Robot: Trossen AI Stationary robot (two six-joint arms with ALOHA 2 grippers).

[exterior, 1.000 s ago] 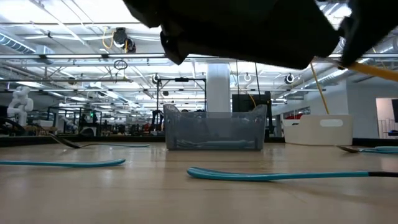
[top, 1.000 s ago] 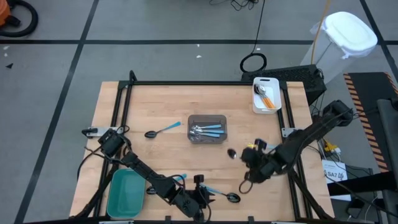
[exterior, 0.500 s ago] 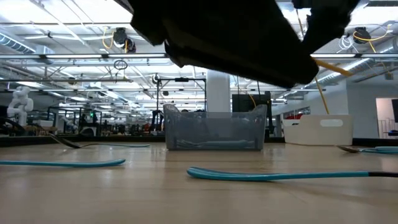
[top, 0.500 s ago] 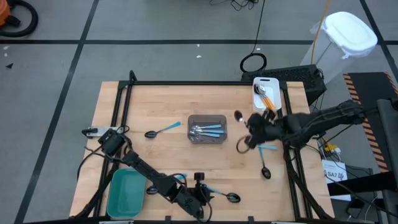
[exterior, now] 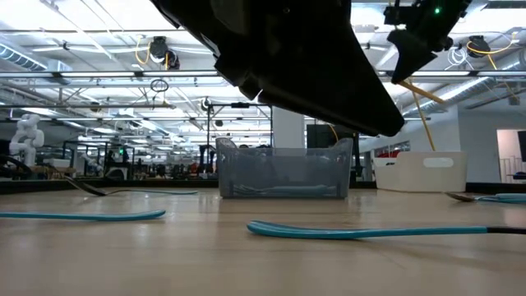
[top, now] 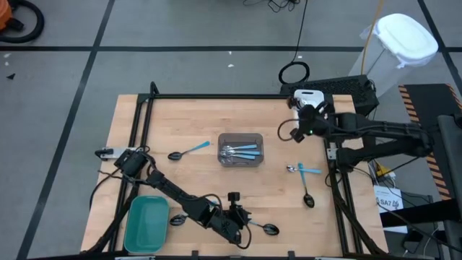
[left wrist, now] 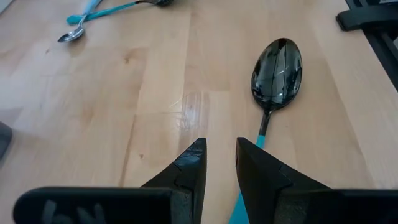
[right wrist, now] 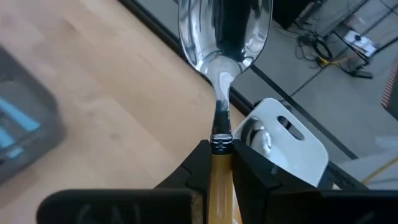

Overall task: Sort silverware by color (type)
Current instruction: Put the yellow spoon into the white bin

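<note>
Table [top: 180, 123] of pale wood fills the lower middle of the high view, with a grey bin [top: 241, 149] of blue-handled spoons at its middle, a teal tray [top: 146, 224] at the near left corner and a white bin [top: 309, 97] at the far right edge, over which the right gripper [top: 307, 119] hangs. The right wrist and low views show that its fingers are clamped on the orange handle of a silver-bowled spoon [right wrist: 222, 37], the bowl jutting out above that white bin. The high and left wrist views show the left gripper [left wrist: 219, 163], low at the near edge, with fingers slightly apart and holding nothing, just short of a black-bowled spoon [left wrist: 277, 65] with a blue handle lying on the wood; no writing is readable in any view.
</note>
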